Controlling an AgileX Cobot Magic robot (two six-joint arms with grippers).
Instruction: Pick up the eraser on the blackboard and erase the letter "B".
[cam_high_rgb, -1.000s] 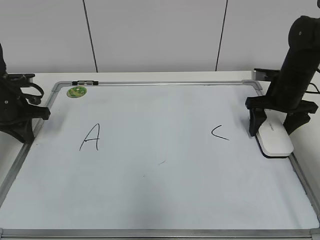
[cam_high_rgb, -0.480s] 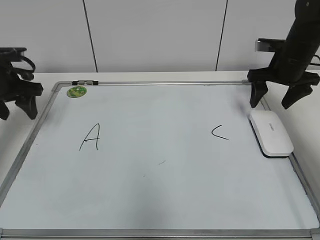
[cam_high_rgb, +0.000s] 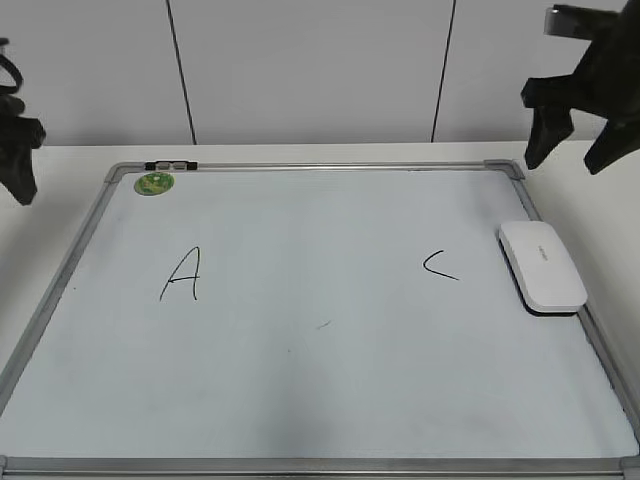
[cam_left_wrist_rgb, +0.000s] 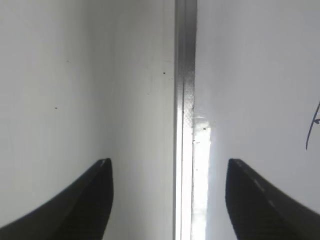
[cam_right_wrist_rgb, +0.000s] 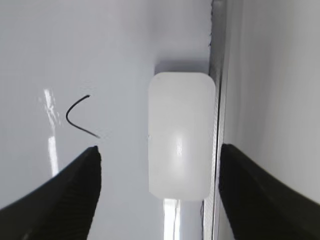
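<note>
Table (cam_high_rgb: 300, 152) surface, white, carries the blackboard (cam_high_rgb: 300, 400), a white dry-erase sheet in a silver frame. At the far left of the exterior view the left end effector (cam_high_rgb: 15, 165) hangs in the air outside the board's left edge; its wrist view shows the two dark fingers (cam_left_wrist_rgb: 80, 205) spread wide apart with nothing between them, straddling the frame rail (cam_left_wrist_rgb: 184, 100) from above. A small round green magnet (cam_high_rgb: 154, 183) sits in the board's top-left corner, next to a dark clip (cam_high_rgb: 170, 165) on the top rail. Below it stands a slanted black "A" (cam_high_rgb: 182, 275). The middle of the board holds only a few faint specks and a short smudge (cam_high_rgb: 323, 324); no letter "B" can be made out there. Further right is a thin "C" (cam_high_rgb: 440, 265). The eraser (cam_high_rgb: 542, 266), a white rounded block, lies flat on the board just inside the right frame rail, its long side along it. Above it and well clear, the right end effector (cam_high_rgb: 580, 135) hovers with jaws spread and empty; in its wrist view the eraser (cam_right_wrist_rgb: 181, 135) shows between the dark fingers (cam_right_wrist_rgb: 70, 195).
</note>
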